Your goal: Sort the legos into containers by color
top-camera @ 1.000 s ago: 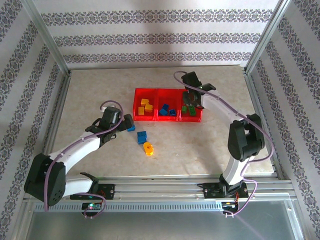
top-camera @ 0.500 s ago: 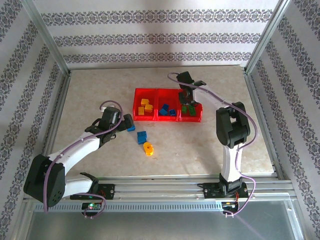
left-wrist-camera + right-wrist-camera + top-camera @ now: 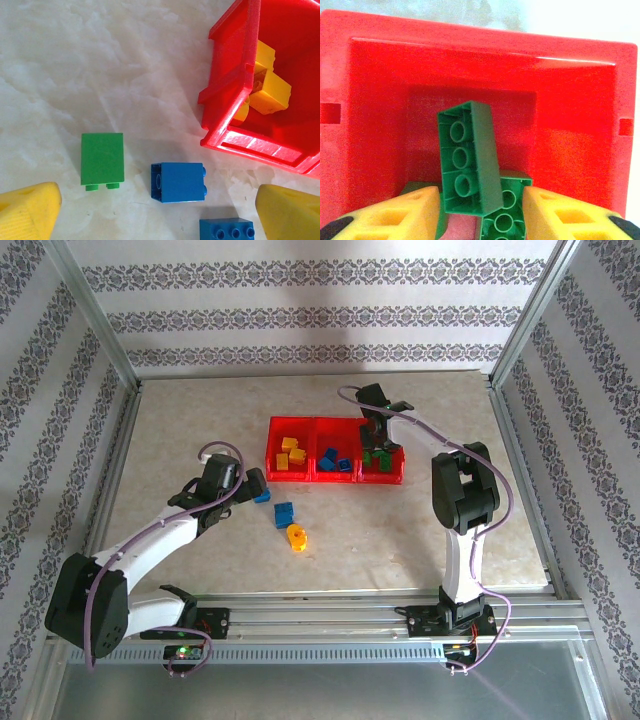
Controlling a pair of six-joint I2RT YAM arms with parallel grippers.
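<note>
The red tray point(image 3: 312, 478) lies mid-table with its three containers in a row. Yellow legos point(image 3: 291, 453) are in the left one, blue legos point(image 3: 336, 461) in the middle, green legos point(image 3: 378, 458) in the right. My right gripper point(image 3: 374, 434) hangs over the right container, jaws open. A long green brick point(image 3: 470, 155) leans loose between its fingers point(image 3: 415, 212), over another green brick point(image 3: 509, 217). My left gripper point(image 3: 160, 220) is open above a blue brick point(image 3: 178, 181), with a green brick point(image 3: 102, 159) to its left and a second blue brick point(image 3: 225, 229) lower right.
On the table in front of the tray lie a blue brick point(image 3: 284, 513) and a yellow brick point(image 3: 296, 536). The tray's corner point(image 3: 227, 115) is close to the left gripper, with yellow bricks point(image 3: 267, 87) inside. Metal frame posts and patterned walls ring the table.
The right arm has swung in from the right and stands more upright. Its jaws have parted from shut, and the green brick now leans loose. The left arm has barely moved.
</note>
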